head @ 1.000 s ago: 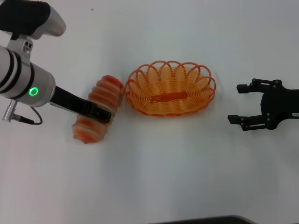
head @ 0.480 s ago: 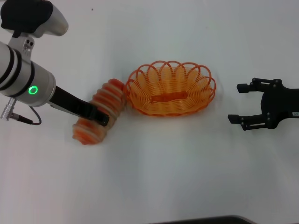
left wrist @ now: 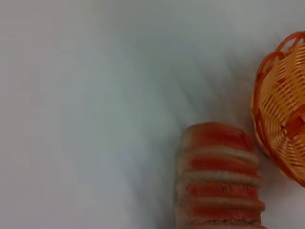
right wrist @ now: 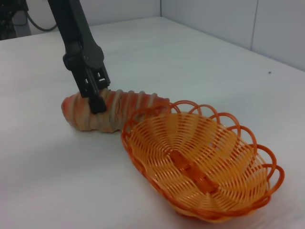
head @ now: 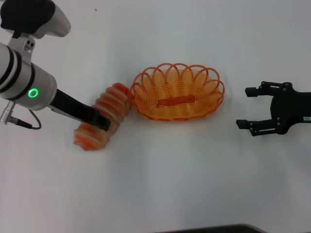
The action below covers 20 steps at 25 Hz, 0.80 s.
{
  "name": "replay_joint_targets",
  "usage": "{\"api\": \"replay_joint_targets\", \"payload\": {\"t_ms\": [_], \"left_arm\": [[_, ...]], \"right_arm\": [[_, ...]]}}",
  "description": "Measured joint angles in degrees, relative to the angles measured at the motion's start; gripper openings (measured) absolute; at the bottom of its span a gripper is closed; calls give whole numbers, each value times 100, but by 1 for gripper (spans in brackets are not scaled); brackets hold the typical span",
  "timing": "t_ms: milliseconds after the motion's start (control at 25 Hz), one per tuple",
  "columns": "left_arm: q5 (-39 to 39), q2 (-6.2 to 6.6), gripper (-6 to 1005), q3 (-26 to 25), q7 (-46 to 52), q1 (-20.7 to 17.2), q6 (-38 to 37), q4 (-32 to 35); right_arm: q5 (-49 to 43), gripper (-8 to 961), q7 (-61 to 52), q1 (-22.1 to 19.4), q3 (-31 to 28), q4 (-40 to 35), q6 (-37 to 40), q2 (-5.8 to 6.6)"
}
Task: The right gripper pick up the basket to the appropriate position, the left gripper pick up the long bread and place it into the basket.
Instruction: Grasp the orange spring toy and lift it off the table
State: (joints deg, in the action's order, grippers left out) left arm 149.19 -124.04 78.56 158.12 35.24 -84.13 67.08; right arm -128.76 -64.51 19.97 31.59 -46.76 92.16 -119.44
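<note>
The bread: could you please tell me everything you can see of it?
The bread is a long toy loaf with orange-red and cream ridged stripes, soft-looking. It lies on the white table, slanted, left of the basket, its far end close to or touching the rim. The left tool is down on its middle, one black finger visible against its side. The right tool stays well away, open.

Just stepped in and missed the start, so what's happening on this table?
The left gripper is down on the long bread, straddling its middle; the loaf lies on the table beside the basket, one end at the rim. The basket is empty. The right gripper waits open on the basket's other side, holding nothing.
</note>
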Motion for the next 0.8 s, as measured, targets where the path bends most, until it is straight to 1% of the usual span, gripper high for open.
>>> {"api": "replay_joint_targets", "payload": {"t_ms": [320,400,560,640,760,800], "left_arm": [[10,3,555,-42,-42,9,-42,7],[12,5,522,-66,-49,27,-46,13],[14,22,493,-358,-217,112,-133,31],[37,86,485,-586,-531,221,-257,39],[126,253,473,-844,-883,412,-390,47],[172,345,468,-909,-956,501,-422,76]], "right_arm": [[0,925,0,23,26,0,5,-8],[0,925,0,24,26,0,4,-9],[0,924,0,24,27,0,9,-9],[0,924,0,27,26,0,11,-9],[0,925,0,32,26,0,13,-9],[0,925,0,35,27,0,14,-9]]}}
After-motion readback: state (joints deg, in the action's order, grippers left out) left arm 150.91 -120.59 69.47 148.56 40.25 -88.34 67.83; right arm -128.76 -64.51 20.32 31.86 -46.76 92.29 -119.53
